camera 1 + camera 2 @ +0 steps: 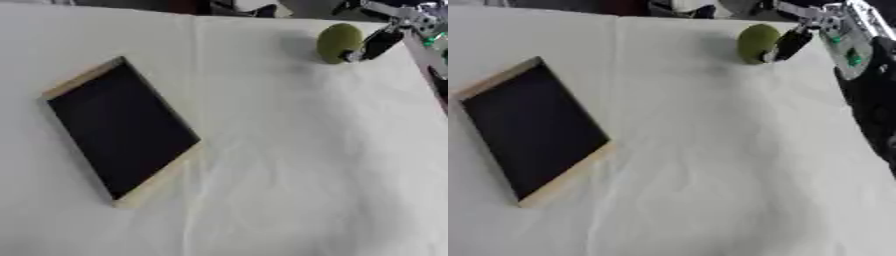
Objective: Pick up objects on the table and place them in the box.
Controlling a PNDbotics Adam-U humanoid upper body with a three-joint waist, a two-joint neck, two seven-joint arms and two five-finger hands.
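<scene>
Box (pixel 122 130): one, shallow, pale wooden rim, dark inside, lying left on your wrinkled white cloth (pixel 297 175) | one round olive-green fruit (pixel 338 43) far right | your right hand (pixel 791 41): one dark finger touches the fruit, grip unclear.

The right hand (pixel 798 37) reaches in from the upper right corner, a dark finger touching the right side of a green round object (pixel 338 43). To the left of the hand and below it, white cloth-covered table (pixel 297 165) lies bare and open. Well apart, down-left of the hand, a shallow wooden-rimmed box (pixel 118 131) with a dark inside is the only obstacle.
</scene>
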